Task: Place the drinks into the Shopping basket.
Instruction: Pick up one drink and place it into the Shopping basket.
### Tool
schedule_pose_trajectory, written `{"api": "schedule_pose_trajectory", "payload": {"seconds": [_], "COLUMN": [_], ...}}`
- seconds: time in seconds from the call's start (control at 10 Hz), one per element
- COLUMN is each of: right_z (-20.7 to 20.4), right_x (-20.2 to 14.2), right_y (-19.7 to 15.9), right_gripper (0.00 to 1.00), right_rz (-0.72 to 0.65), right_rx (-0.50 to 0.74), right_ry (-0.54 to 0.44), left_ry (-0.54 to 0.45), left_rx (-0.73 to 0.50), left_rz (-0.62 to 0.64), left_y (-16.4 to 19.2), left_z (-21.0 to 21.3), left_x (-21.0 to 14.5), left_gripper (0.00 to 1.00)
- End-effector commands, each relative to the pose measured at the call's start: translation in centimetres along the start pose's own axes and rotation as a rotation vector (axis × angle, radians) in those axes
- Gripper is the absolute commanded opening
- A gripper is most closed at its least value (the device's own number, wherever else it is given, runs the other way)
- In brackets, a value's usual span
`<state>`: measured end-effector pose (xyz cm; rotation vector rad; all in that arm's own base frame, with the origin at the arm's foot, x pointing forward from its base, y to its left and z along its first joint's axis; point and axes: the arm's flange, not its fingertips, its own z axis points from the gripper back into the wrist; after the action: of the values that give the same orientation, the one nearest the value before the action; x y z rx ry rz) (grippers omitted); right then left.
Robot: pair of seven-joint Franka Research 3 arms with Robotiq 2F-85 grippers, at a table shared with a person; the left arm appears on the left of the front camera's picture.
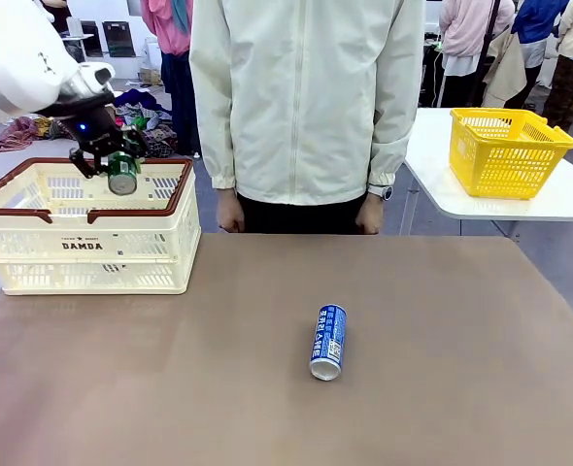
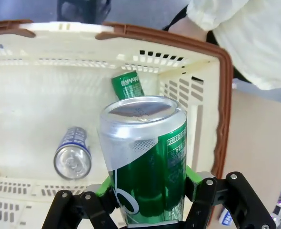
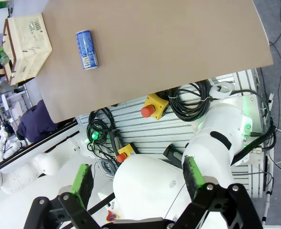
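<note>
A green can with a silver end hangs over the cream Shopping basket, and my left gripper is shut on it. The left wrist view shows this green can between the green pads of the left gripper, above the basket's floor. Inside the basket lie a second green can and a blue-and-silver can. Another blue can lies on its side mid-table. My right gripper stands open, high above the table, far from the blue can.
A person in a pale jacket stands at the far edge, hands down by the table. A yellow basket sits on a white side table at the right. The brown table spreads wide around the blue can.
</note>
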<state>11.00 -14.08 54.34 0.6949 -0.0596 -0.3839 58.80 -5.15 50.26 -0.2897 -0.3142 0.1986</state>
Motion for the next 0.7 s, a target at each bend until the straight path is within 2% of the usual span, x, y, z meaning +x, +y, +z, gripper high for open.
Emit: {"api": "schedule_pose_trajectory", "payload": {"seconds": [0.0,0.6], "right_z": [0.3,0.3], "right_x": [-0.9,-0.9], "right_y": [-0.4,-0.4], "right_gripper": [1.00,1.00], "right_rz": [0.022,0.022], "right_rx": [0.013,0.013], "right_ry": [0.000,0.000], "left_ry": [0.004,0.127], "left_rx": [0.013,0.060], "left_rz": [-0.027,-0.073], "left_y": [0.4,0.5], "left_z": [-0.7,-5.2], "left_x": [0.5,-1.6], "left_gripper": [0.00,0.00]}}
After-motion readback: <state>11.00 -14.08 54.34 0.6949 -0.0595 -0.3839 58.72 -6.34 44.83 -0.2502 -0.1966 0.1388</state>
